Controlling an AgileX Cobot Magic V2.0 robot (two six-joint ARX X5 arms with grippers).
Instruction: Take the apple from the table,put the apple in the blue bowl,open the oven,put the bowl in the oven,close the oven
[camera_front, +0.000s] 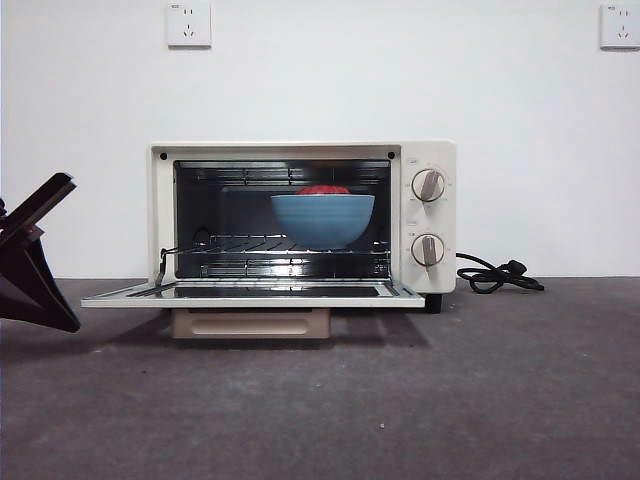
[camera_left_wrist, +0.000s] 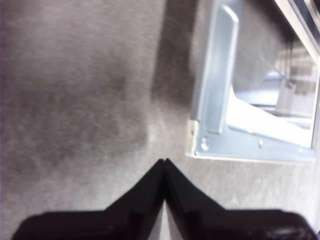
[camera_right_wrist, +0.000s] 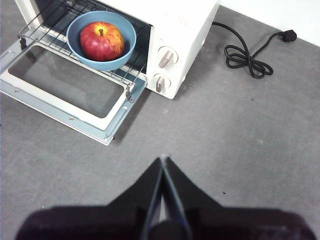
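Observation:
The cream-white oven stands at the back of the table with its glass door folded down flat. Inside, on the wire rack, sits the blue bowl holding the red apple, whose top just shows above the rim. The right wrist view looks down on the bowl and the apple from high up. My right gripper hangs shut and empty well in front of the oven. My left gripper is shut and empty, low over the table by the door's left corner.
The left arm shows as a black shape at the front view's left edge. The black cord lies coiled right of the oven. The door's beige handle hangs below the lowered door. Two knobs face front.

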